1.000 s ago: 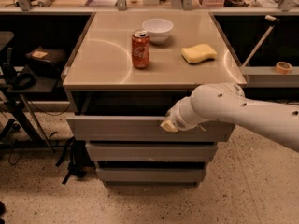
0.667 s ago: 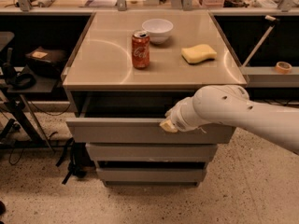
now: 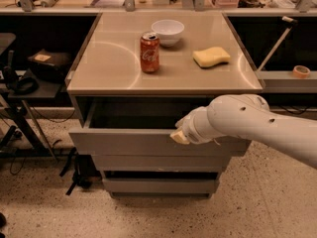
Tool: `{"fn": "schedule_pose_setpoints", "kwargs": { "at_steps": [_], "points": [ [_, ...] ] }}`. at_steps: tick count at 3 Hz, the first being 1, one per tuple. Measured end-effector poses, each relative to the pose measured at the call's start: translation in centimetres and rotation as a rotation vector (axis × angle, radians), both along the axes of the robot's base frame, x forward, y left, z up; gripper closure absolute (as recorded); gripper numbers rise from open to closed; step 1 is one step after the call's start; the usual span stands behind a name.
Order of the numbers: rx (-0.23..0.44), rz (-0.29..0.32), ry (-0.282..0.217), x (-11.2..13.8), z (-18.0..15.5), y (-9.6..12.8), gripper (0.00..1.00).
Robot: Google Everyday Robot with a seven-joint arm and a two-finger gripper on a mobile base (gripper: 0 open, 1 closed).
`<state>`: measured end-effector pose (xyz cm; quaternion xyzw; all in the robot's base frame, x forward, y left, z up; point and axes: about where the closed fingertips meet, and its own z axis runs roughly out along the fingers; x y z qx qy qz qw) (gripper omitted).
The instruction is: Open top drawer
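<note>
End effector [image 3: 180,134], fingers shut, at upper front edge of pulled-out top drawer [image 3: 124,143].

The hand [image 3: 179,134] sits at the upper edge of the top drawer [image 3: 124,143], at the end of the white arm [image 3: 247,125], with its shut fingertips visible. The arm also hides the right part of the drawer front and runs off the right edge. Inside the drawer, shadow swallows the tray. The tabletop [image 3: 109,68] overhangs the opening. At the top, the items on the far shelf [image 3: 74,1] are cut off and too small to identify.
</note>
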<state>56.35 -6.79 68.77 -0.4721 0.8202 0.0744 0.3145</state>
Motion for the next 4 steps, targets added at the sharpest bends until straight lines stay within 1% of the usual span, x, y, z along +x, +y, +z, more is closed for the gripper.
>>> {"fn": "schedule_pose_setpoints", "kwargs": {
  "at_steps": [1,2,3,4],
  "points": [
    [0.002,-0.006,0.002,-1.9,0.3,-0.2,1.00],
    [0.006,-0.016,0.007,-6.2,1.1,-1.0,1.00],
    [-0.061,0.073,0.069,-17.5,1.2,0.2,0.81],
    [-0.107,0.114,0.095,-22.6,0.6,0.8,0.58]
  ]
}}
